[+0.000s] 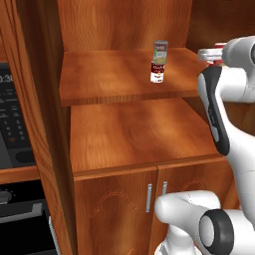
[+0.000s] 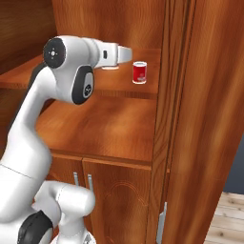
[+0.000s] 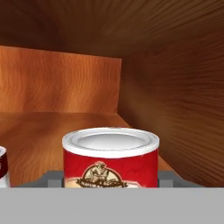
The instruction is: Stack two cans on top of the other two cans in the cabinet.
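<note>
The gripper (image 3: 109,177) is clamped on the red can with the yellowish label (image 3: 109,159), held upright. It is inside the cabinet (image 1: 124,134), low over the upper shelf (image 1: 109,74) near its right end. The sliver of a can (image 3: 2,168) at the hand view's left edge is probably the red-and-white base. If so, the carry goes up and leftward.

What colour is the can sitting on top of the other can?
The top can is pale grey-green with a silver lid; it sits on a red-and-white can. The left base view shows it best.
</note>
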Controlling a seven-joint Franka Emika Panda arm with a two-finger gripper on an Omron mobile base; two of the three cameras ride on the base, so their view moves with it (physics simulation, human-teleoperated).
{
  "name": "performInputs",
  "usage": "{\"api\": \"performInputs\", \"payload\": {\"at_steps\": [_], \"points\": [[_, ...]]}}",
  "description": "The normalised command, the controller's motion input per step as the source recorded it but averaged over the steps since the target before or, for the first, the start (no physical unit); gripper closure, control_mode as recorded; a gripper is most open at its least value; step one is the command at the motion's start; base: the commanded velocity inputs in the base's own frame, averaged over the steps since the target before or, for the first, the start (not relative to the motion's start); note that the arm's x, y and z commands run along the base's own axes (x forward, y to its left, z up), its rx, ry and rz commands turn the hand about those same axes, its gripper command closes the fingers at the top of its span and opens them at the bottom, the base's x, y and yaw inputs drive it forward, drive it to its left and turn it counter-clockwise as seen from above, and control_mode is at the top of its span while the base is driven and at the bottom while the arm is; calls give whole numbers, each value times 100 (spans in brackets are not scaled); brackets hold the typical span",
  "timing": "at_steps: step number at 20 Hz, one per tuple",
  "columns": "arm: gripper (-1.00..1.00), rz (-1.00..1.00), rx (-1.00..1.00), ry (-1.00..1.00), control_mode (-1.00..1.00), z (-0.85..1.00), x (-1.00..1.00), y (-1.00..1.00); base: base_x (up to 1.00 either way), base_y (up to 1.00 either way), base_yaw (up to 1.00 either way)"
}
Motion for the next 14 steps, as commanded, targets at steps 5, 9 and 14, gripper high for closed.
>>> {"api": "performInputs", "payload": {"at_steps": [5,9,14], "points": [[100,-5,0,-4,-100,0,27,-8,0,0,0],[100,-8,0,0,-100,-1,27,-7,0,0,0],[100,-11,0,-1,-100,-3,27,-4,0,0,0]]}}
